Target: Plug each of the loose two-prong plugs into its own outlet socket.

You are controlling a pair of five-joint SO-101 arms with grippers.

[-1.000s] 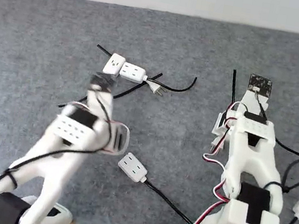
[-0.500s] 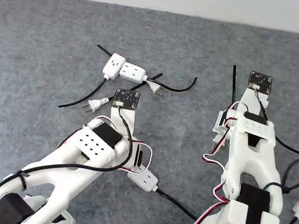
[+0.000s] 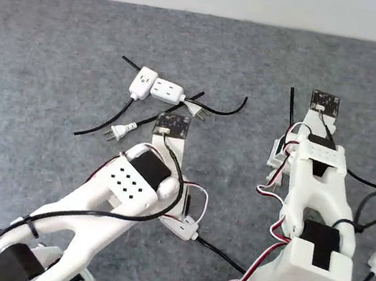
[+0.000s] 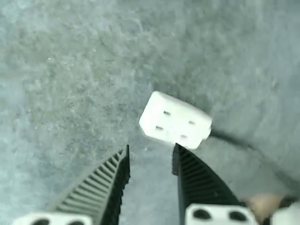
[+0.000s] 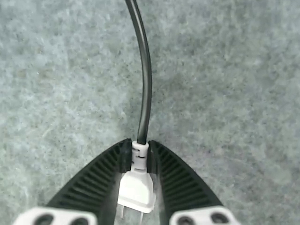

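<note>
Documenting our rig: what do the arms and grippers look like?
The left arm and right arm are white shells with black servo blocks and red, white and black wires. The left gripper and right gripper have black, ribbed, tapered fingers.

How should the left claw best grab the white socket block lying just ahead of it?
From above, pinching the socket block across its two long flat sides. It lies flat on the carpet, slots upward, and the left gripper needs to open wider first.
</note>
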